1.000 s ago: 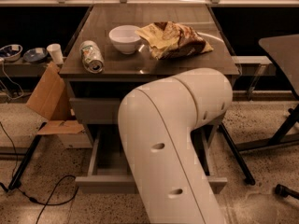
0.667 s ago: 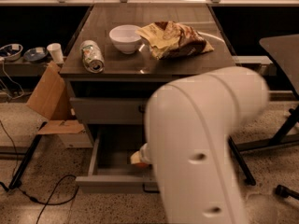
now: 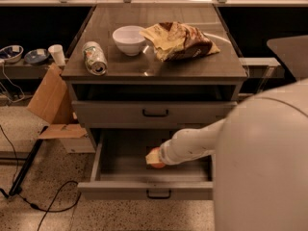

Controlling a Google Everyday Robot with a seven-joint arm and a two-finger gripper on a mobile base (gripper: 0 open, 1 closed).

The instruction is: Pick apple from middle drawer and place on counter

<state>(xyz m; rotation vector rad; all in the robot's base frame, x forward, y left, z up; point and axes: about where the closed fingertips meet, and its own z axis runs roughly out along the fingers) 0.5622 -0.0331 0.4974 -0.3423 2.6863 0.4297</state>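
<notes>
Down in the boxy grey metal middle drawer (image 3: 120, 165), the gripper (image 3: 161, 156) is resting against the round red-orange apple (image 3: 154, 162). Its grip cannot be told.

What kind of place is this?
Probably a robot test lab, not a home: a grey drawer cabinet on a speckled floor, loose cables, cardboard. The gripper is in the open middle drawer, at the apple.

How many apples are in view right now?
1: the apple is in the open middle drawer, at the tool. The arm covers part of the drawer, so more may be hidden.
</notes>
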